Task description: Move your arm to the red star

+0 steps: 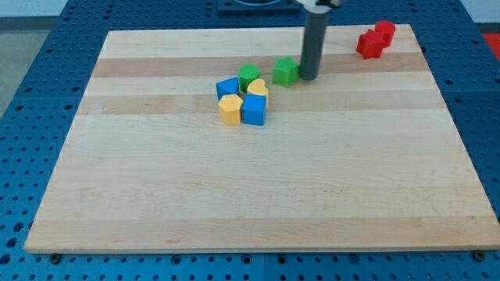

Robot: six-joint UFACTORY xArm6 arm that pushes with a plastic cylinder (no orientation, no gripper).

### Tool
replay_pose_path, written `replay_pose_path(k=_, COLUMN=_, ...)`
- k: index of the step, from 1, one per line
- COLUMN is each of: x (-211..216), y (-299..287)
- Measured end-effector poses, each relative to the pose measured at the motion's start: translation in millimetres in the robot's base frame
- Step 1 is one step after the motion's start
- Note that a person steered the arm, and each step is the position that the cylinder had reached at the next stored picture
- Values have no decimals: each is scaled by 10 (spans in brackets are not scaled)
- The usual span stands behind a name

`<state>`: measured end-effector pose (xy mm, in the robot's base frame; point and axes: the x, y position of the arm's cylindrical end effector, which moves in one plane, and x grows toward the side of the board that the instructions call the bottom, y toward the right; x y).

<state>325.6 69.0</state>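
Observation:
The red star [370, 43] lies near the view's top right corner of the wooden board, touching a second red block [384, 31] just above and right of it. My tip [308, 76] rests on the board well to the left of the red star, right beside the right side of a green star [287, 71].
A cluster sits left of my tip: a green round block [249, 76], a blue block [227, 87], a yellow heart [258, 88], a yellow block [230, 110] and a blue cube [254, 110]. The wooden board [258, 187] lies on a blue perforated table.

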Motion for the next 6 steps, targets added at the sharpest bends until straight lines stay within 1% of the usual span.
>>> replay_pose_path(k=2, x=79, y=-851)
replay_pose_path(k=4, x=79, y=-1462)
replay_pose_path(k=6, x=279, y=-1517)
